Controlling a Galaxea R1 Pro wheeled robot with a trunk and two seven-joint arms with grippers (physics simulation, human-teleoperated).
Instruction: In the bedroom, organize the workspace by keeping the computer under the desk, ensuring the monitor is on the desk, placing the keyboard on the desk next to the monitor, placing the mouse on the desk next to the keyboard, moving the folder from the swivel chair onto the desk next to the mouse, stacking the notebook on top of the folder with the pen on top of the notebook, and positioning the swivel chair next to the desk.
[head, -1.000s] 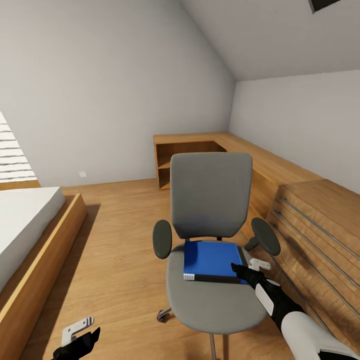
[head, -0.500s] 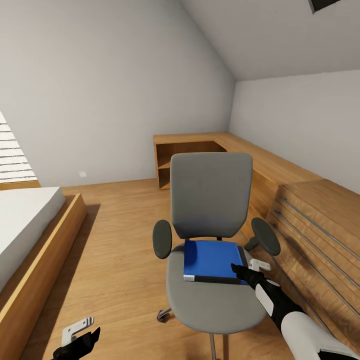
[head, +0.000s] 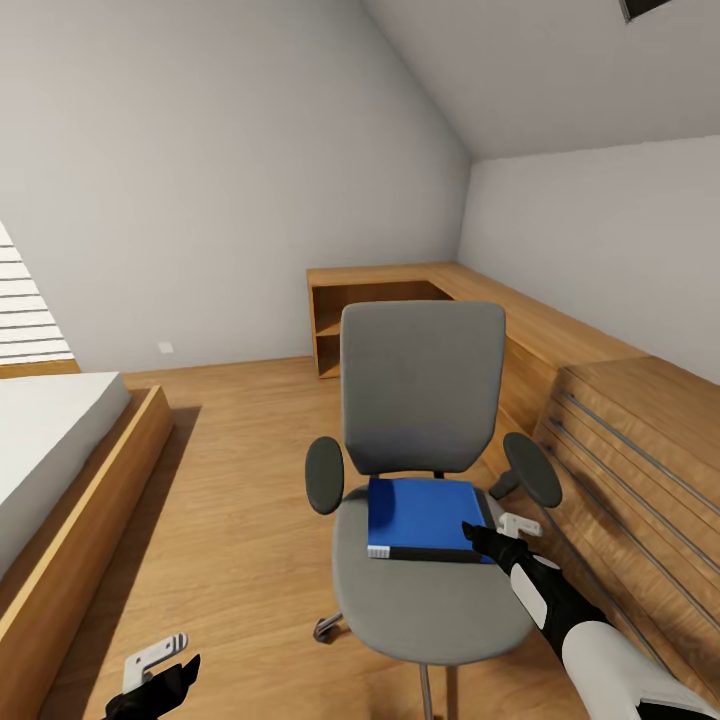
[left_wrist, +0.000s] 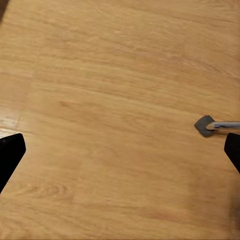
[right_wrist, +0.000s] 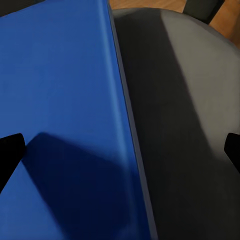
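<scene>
Flat bright-blue rectangular folder (head: 422, 517) lying on seat of grey upholstered swivel chair (head: 420, 390); right claw (head: 497, 534) at its near right corner, jaws apart, straddling the edge. Left claw (head: 160, 668) low over wooden floor (left_wrist: 120, 100), jaws apart, empty. Step in hand, by judgement: folder pickup; next, closing on the edge and lifting.

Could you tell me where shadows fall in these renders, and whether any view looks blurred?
Head view: sharp; the swivel chair casts a soft shadow on the floor. Right wrist view: a dark shadow lies across the folder and seat, edges soft. Left wrist view: floor evenly lit, wood grain slightly blurred, a faint shadow at one corner.
</scene>
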